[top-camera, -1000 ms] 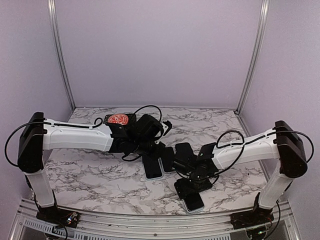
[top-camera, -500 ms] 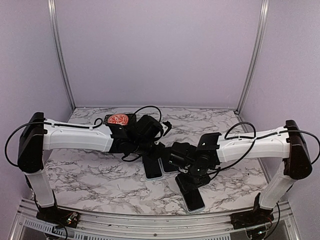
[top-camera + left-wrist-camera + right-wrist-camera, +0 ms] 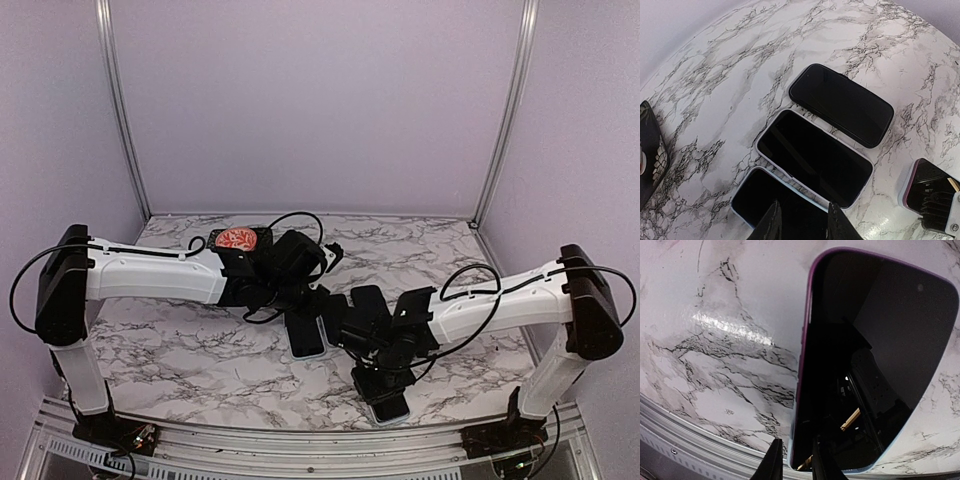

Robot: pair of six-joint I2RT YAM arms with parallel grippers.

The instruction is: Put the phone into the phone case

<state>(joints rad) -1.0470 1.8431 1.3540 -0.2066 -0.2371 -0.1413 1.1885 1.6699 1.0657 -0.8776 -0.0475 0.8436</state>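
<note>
Left to right: the left gripper hovers over a row of three dark handsets on the marble table — a white-edged one directly beneath its tips, a larger white-edged one just ahead, a black one beyond; its jaws stand narrowly parted, grasping nothing visible. Which item is the case cannot be told. Further right, the right gripper sits low over the purple-rimmed phone, which lies flat near the table's front edge, extending ahead of the jaws; its fingers are close together at the phone's near end, but whether they pinch the edge cannot be told. Judged handling: a rigid, light slab with slick, breakable glass — best taken across its long side edges, not the screen
</note>
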